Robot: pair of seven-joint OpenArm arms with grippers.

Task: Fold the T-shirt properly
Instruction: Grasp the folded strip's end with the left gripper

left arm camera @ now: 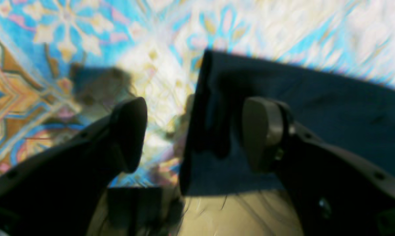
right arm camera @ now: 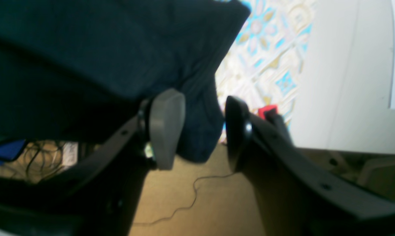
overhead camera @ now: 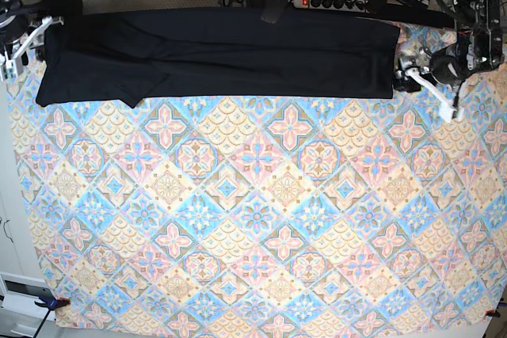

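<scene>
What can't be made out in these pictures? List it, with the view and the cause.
- T-shirt: far edge, base view, hidden by the table edge and blue gear.
- Tiny pale mark: not findable, too small or blurred.
- Left pincer: cloth detail, left wrist view, motion blur.
- Right pincer: right wrist view, contact with the cloth unclear.

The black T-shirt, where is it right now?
In the base view the T-shirt lies stretched in a long band along the top edge of the patterned tablecloth, reaching from the right claw to the left claw.
</scene>
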